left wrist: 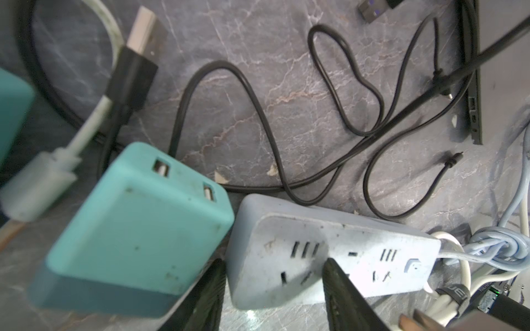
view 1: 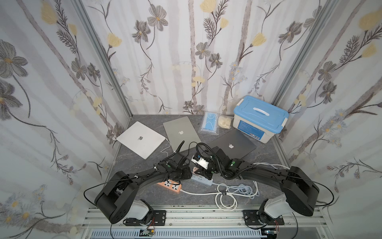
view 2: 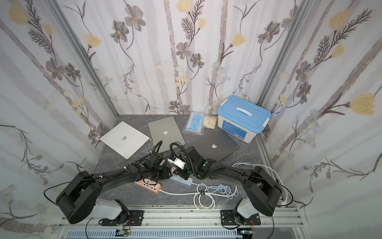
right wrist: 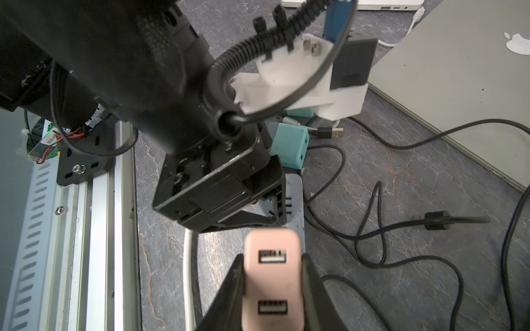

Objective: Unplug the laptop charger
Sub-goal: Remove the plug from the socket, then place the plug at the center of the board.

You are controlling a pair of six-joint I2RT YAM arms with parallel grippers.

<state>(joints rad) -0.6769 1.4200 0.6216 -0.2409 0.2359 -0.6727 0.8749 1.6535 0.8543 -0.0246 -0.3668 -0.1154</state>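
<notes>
Beside the pale blue power strip (left wrist: 344,238), right hand (right wrist: 272,260) clamped on the pink USB charger (right wrist: 272,283), left hand (left wrist: 275,262) half open and holding nothing, one finger (left wrist: 338,286) over the strip's sockets, teal charger (left wrist: 137,223) at the strip's end

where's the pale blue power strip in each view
top view: pale blue strip just below centre, right of the orange strip
top view: strip same spot
left wrist: strip under the left pincer, beside the teal charger
right wrist: strip mostly hidden under that pincer
landmark: left pincer, on the strip in every view
</notes>
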